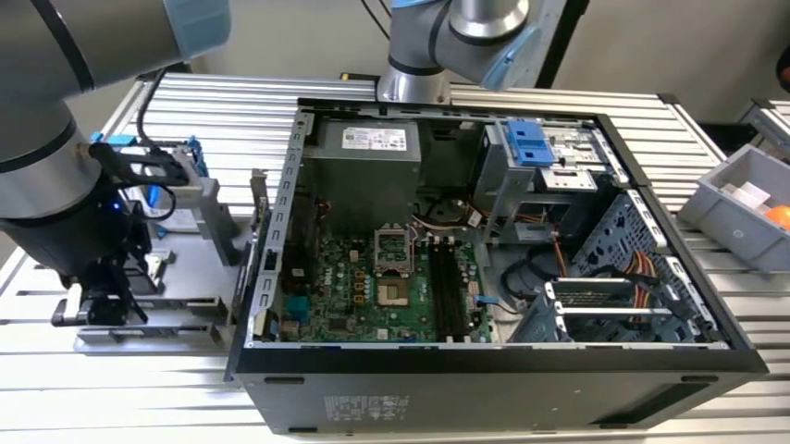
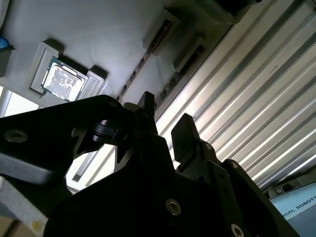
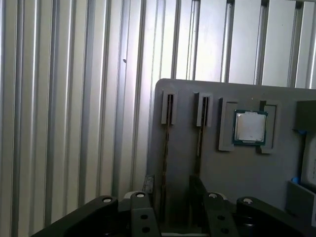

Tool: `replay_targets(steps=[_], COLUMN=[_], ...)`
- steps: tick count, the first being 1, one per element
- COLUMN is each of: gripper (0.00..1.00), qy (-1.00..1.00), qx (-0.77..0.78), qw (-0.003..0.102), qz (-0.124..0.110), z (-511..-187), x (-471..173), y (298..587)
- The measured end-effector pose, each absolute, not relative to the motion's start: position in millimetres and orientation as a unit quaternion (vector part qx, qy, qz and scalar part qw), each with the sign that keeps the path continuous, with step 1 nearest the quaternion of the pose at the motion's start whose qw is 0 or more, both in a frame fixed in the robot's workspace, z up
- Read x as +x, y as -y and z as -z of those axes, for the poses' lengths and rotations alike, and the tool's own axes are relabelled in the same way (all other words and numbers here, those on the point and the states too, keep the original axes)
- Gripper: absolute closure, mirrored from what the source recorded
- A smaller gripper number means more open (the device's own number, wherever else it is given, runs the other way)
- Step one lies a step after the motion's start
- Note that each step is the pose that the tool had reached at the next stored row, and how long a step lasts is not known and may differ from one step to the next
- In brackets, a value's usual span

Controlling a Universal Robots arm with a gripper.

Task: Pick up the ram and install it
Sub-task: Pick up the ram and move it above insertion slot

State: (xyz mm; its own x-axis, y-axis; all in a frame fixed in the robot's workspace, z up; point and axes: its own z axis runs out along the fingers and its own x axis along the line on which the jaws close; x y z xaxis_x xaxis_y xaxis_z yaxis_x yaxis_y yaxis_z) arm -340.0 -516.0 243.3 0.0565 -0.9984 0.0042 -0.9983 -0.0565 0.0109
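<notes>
The black gripper (image 3: 173, 190) hangs low over the flat grey plastic tray (image 3: 237, 173). The tray lies on the ribbed silver metal counter (image 3: 74, 98), to the exterior view's left of the open black computer case (image 1: 494, 370). The jaws stand apart and hold nothing. The ram (image 3: 168, 133), a long, thin dark circuit-board stick, stands on edge in a tray slot that runs into the gap between them. A second stick (image 3: 200, 133) of the same kind sits in the neighbouring slot, just beside one jaw, and the small square silver processor chip (image 3: 250, 127) lies in its own pocket further along. The grasp looks likeliest to go well with the jaws centred across the ram, square to its flat faces and clear of the neighbour. Closing near mid-length should lift it level.
</notes>
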Motion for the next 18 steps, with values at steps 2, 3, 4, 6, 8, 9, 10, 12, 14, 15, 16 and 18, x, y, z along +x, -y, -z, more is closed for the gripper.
replay_targets(steps=[2, 3, 4, 6, 8, 9, 10, 12, 14, 15, 16, 18], gripper=[0.00, 0.00, 0.00, 0.00, 0.00, 0.00, 0.00, 0.00, 0.00, 0.00, 0.00, 0.00], qy=[0.686, 0.686, 0.686, 0.685, 0.685, 0.685, 0.685, 0.685, 0.685, 0.685, 0.685, 0.684], qx=[0.728, 0.728, 0.728, 0.728, 0.728, 0.728, 0.728, 0.728, 0.729, 0.729, 0.729, 0.729], qw=[0.006, 0.006, 0.006, 0.006, 0.007, 0.007, 0.008, 0.008, 0.009, 0.009, 0.009, 0.010], qz=[0.002, 0.002, 0.002, 0.001, 0.001, 0.000, 0.000, 0.000, -0.001, -0.001, -0.002, -0.002], z=[-241, -240, -239, -236, -233, -232, -230, -227, -225, -224, -223, -220], x=[-340, -340, -340, -341, -342, -342, -343, -344, -344, -345, -345, -345], y=[516, 516, 516, 516, 516, 516, 516, 516, 516, 516, 516, 516])
